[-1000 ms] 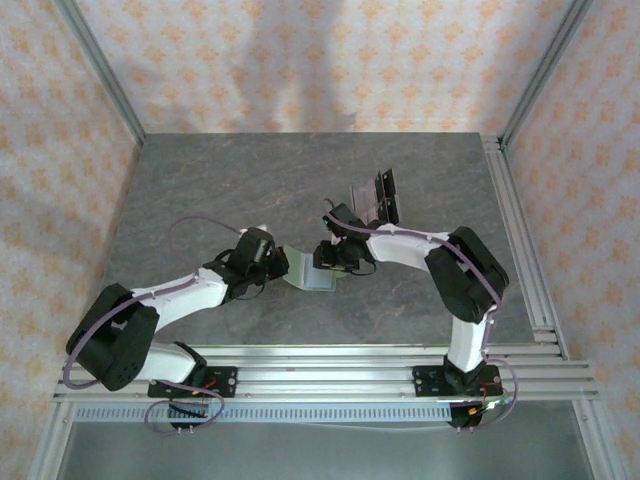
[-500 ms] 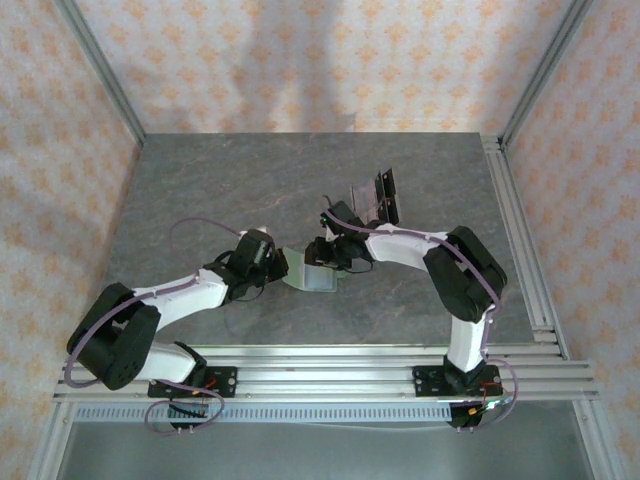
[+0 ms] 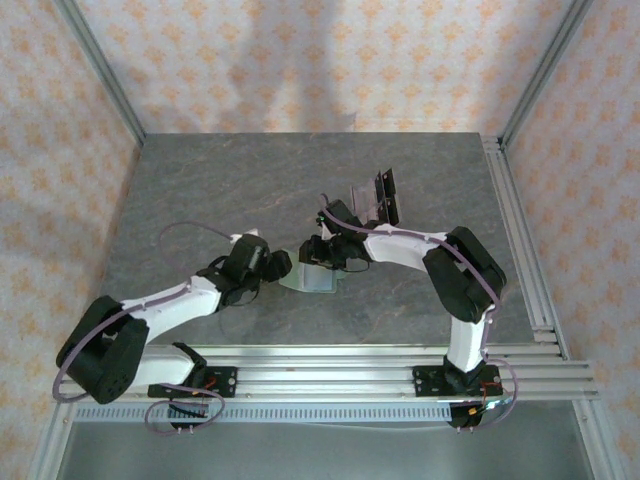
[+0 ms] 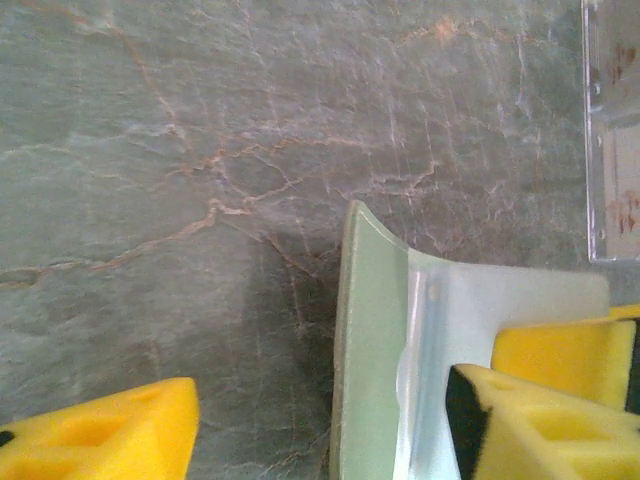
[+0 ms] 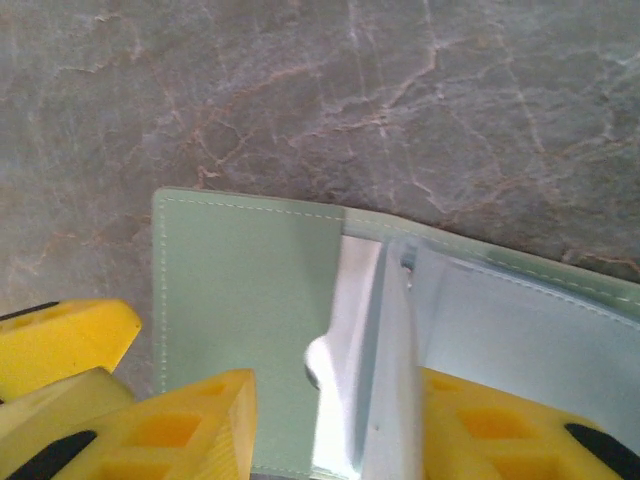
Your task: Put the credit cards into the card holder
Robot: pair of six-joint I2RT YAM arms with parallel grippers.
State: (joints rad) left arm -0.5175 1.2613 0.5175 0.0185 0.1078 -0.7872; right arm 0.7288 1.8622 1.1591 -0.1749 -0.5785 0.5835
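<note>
— Fingers first, please: how do the two sets stand?

— The left fingers [image 3: 278, 266] are spread wide and grasp nothing. In the left wrist view one yellow finger hangs over bare tabletop [image 3: 200, 190]. The other hangs over the pale inside of the card holder [image 3: 308, 280], whose green edge lies between them.

— And the right?

— The right fingers [image 3: 318, 252] are part-closed around the card holder's raised middle fold. In the right wrist view one finger lies on the green flap [image 5: 250, 310] and the other on the paler inner panel, with the fold standing upright between them.

— Where is the card holder?

— Near the middle of the grey, veined tabletop, between the two wrists, lying open. Its far end touches the right fingers; the left fingers are just beside its left edge.

— Is a card in it?

— A pale glossy strip [image 5: 345, 320] shows in the fold beside a small snap. Whether that is a card or lining, I cannot tell.

— The credit cards?

— The credit cards [image 3: 375, 195] stand on edge in a small bunch, some black, some greyish-mauve. They are beyond the right wrist toward the back of the tabletop, apart from the card holder. A clear rectangle [image 4: 610, 130] also lies at the right edge of the left wrist view; too little shows to name it.
</note>
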